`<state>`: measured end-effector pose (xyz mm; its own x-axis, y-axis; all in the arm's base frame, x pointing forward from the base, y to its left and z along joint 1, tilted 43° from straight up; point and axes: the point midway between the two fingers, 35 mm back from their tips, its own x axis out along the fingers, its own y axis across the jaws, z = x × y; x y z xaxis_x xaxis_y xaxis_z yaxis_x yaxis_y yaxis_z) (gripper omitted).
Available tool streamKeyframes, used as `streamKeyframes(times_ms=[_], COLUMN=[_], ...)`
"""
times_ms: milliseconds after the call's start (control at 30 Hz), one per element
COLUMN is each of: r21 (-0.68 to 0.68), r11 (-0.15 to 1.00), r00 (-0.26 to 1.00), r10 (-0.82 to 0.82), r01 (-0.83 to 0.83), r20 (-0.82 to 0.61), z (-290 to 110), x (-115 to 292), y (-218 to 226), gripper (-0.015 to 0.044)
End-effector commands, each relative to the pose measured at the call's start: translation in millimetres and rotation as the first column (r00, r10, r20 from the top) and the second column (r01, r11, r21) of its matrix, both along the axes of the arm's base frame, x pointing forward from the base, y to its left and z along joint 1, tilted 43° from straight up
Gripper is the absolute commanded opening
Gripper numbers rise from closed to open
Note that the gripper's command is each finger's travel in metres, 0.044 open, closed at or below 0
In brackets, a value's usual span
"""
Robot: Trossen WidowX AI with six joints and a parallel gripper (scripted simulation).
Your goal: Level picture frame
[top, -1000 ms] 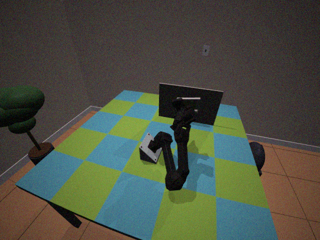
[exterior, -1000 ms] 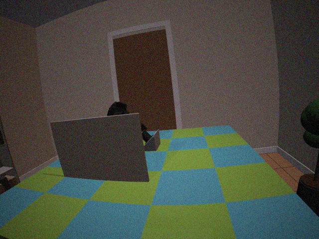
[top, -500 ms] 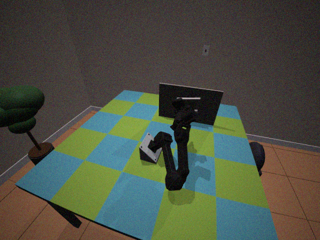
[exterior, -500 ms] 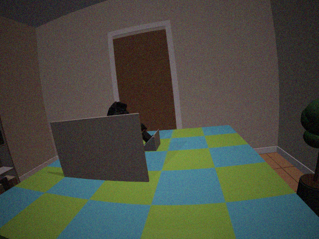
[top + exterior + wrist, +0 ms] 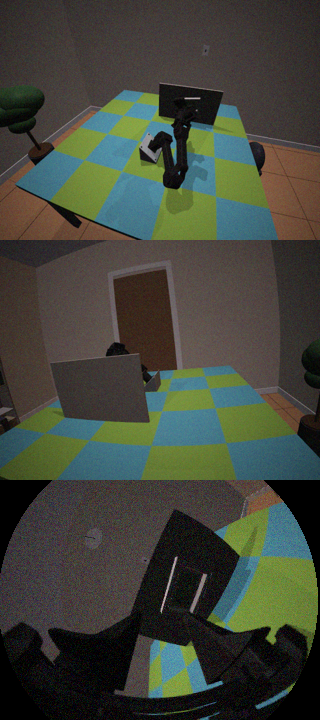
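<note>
A dark wall board (image 5: 168,103) (image 5: 200,547) stands upright at the far side of the checkered table (image 5: 85,186). The exterior view shows only the board's grey back (image 5: 103,389). The picture frame hangs on the board's front. It shows as a light top edge (image 5: 192,98) in the top view and as two light bars (image 5: 171,583) in the wrist view. My gripper (image 5: 189,109) (image 5: 163,615) is right in front of the frame, its fingers partly open with nothing between them. The arm hides most of the frame, so I cannot tell its tilt. The screw is hidden.
The arm's grey base block (image 5: 148,148) (image 5: 153,384) sits mid-table. A potted plant (image 5: 18,108) (image 5: 312,366) stands on the floor beside the table. A dark round chair (image 5: 257,153) is at the right edge. A brown door (image 5: 144,320) is in the wall behind.
</note>
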<state>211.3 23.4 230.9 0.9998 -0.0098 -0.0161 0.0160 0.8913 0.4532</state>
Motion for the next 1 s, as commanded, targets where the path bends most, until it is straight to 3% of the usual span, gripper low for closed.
streamKeyframes(times_ms=[0,267,767,967], r21=[0.058,0.188,0.191,0.191], r11=[0.998,0.982,0.982,0.982], r00=[1.0,1.0,1.0,1.0], r10=[-0.004,-0.009,-0.009,-0.009], r01=[0.004,0.009,0.009,0.009], r20=[-0.007,0.0,0.0,0.002], z=[-4.0,-10.8,-11.0,-6.2], x=[15.8,44.3,45.7,69.5], y=[-7.0,-38.4,-39.0,-40.0], gripper=[0.026,0.026,0.026,0.026])
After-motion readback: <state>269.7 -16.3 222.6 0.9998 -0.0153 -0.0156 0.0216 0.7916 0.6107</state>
